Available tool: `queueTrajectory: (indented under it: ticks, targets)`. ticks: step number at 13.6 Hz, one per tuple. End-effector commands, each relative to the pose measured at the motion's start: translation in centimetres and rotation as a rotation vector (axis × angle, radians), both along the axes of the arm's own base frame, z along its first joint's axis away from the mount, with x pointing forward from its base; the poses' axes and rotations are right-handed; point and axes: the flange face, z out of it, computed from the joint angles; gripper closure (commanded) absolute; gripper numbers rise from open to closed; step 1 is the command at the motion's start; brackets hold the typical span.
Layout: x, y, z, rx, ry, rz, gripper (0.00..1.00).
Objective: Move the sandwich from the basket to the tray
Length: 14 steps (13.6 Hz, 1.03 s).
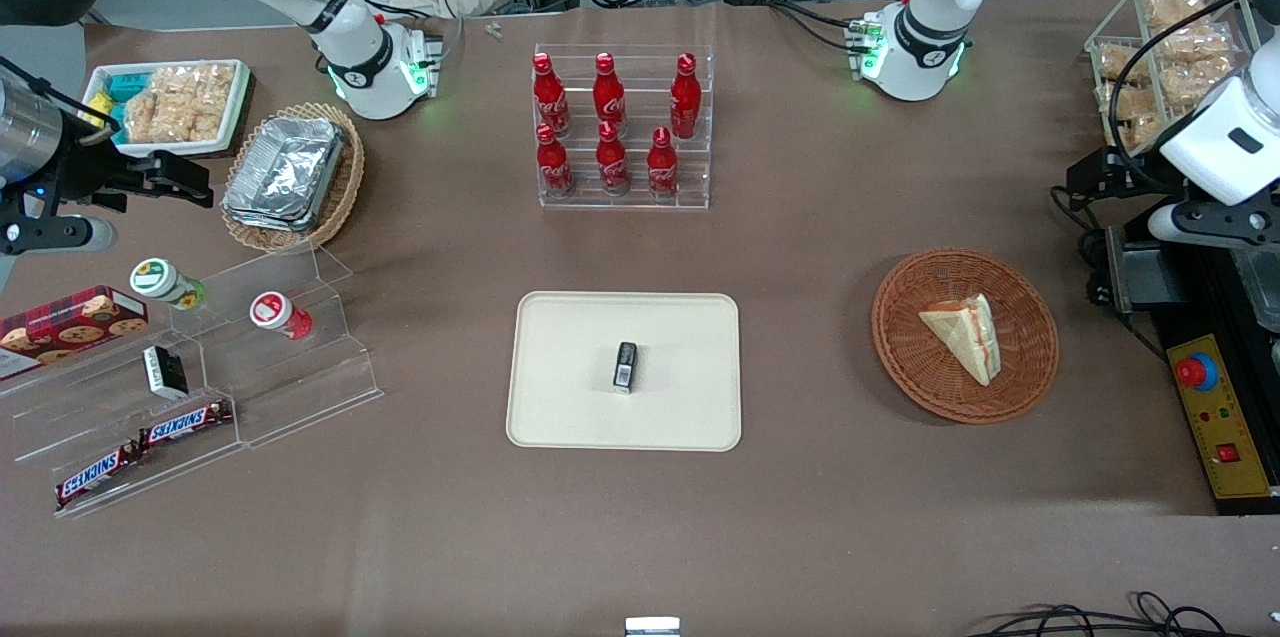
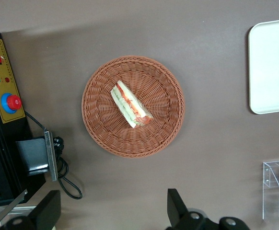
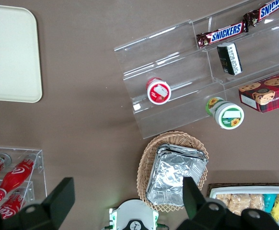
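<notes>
The sandwich (image 1: 965, 335) (image 2: 130, 106), a wrapped white wedge with red and green filling along its edge, lies in the reddish-brown wicker basket (image 1: 900, 337) (image 2: 101, 120). The cream tray (image 1: 560, 337) (image 2: 273, 67) sits mid-table beside the basket, toward the parked arm's end, and a small black object (image 1: 625, 366) rests on it. My gripper (image 1: 1092, 182) (image 2: 113, 213) hangs high above the table near the working arm's end, off to the side of the basket. Its fingers are spread wide apart and hold nothing.
A yellow control box with a red button (image 1: 1210, 417) and a grey box with cables (image 2: 34, 155) lie beside the basket. A rack of red bottles (image 1: 620, 132) stands farther from the camera than the tray. An acrylic stand (image 1: 200, 367) holds snacks.
</notes>
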Motion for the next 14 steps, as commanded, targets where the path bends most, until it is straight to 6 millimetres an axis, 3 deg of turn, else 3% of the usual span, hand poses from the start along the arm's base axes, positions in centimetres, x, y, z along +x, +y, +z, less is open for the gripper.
queueTrajectory:
  ticks: [1, 6, 10, 14]
  targets:
    - [0.2, 0.1, 0.3, 0.007, 0.016, 0.005, 0.0]
    - [0.3, 0.2, -0.3, -0.001, 0.027, 0.037, 0.0]
    - [0.3, 0.6, -4.4, 0.009, 0.043, 0.225, 0.0]
    - [0.6, 1.2, -10.5, 0.017, 0.013, 0.386, 0.0]
